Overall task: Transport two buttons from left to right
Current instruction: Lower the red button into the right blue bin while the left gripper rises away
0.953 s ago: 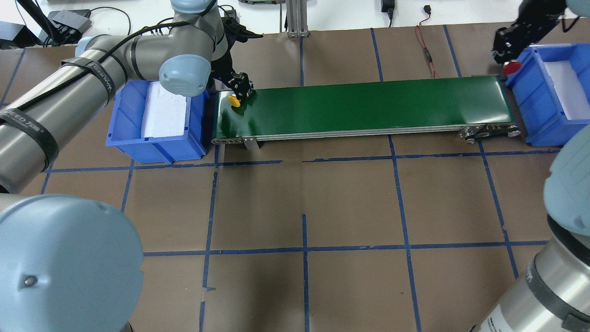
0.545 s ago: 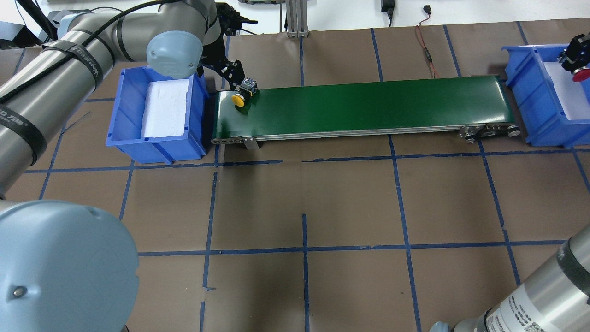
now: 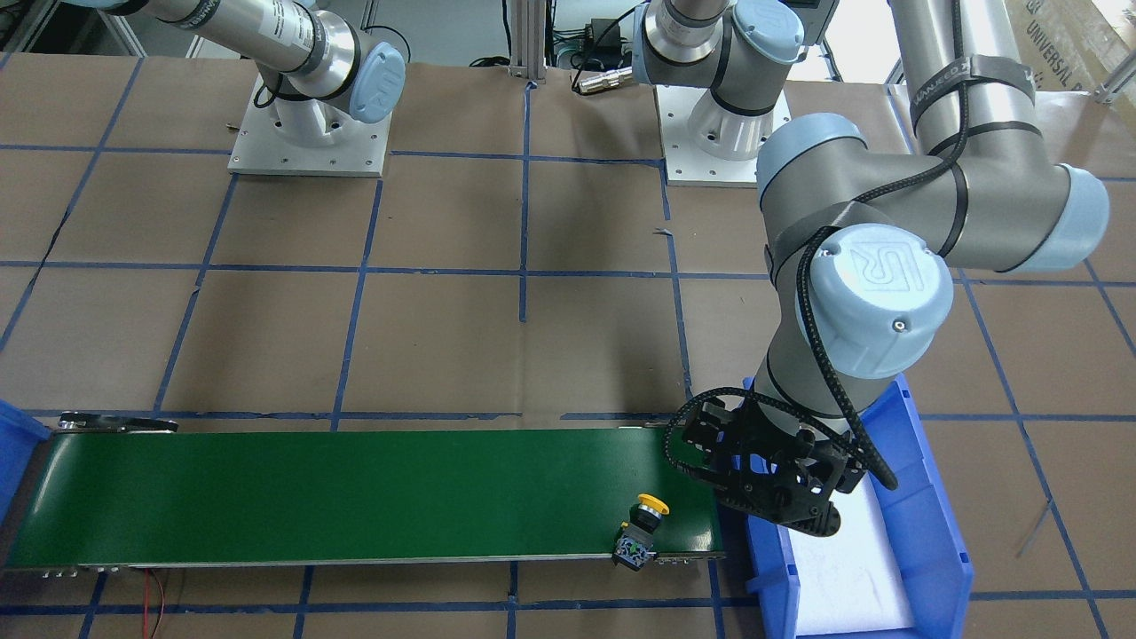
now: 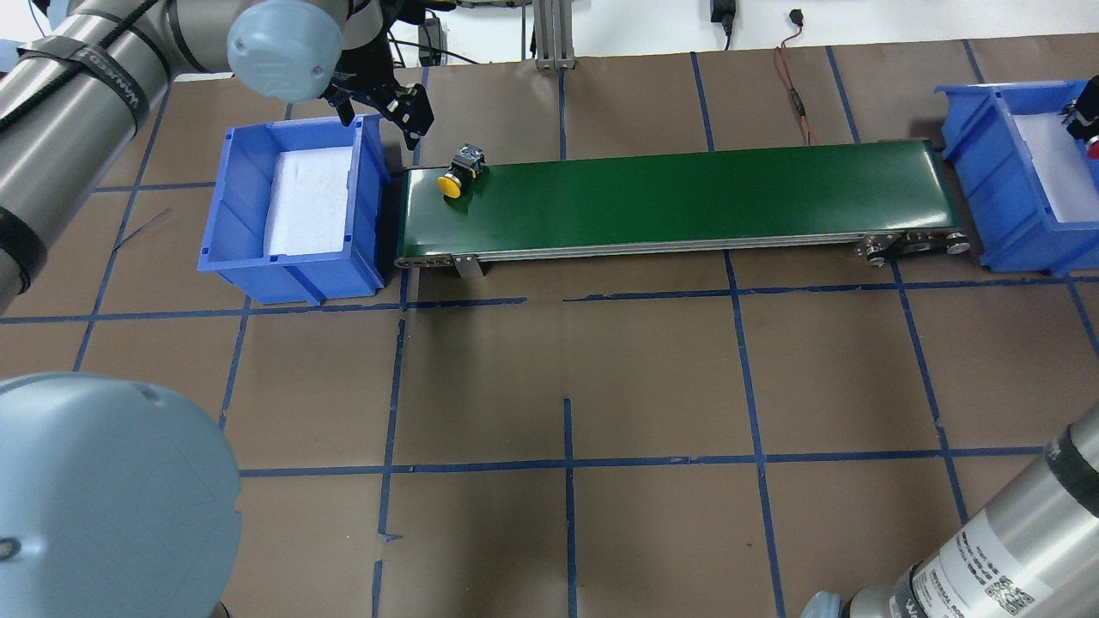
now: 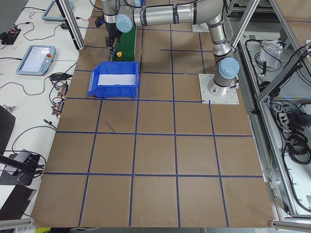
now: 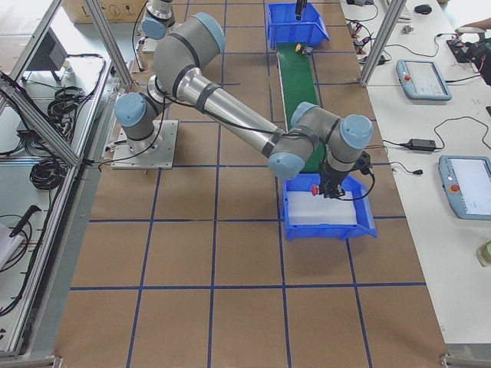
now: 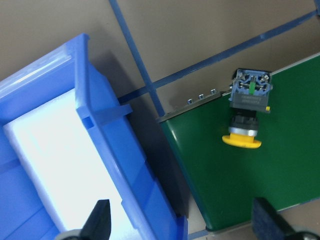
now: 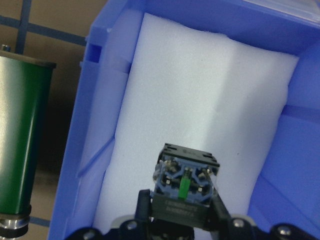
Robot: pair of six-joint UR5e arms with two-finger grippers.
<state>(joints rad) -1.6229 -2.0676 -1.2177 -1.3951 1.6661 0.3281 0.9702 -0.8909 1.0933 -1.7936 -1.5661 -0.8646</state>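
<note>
Pincer of the left arm hangs released and empty, its fingers spread, above the far corner of the left blue plastic bin, beside the belt's end. Near it the yellow-capped push-button switch lies on its side on the green conveyor belt, close to the left end, with its grey contact block at the far edge. Pincer of the right arm is clenched on the red-capped push-button switch, contact block toward the wrist camera, over the white foam pad inside the right blue plastic bin. Bins and belt stand on the brown paper-covered worktop, which is gridded with blue tape.
</note>
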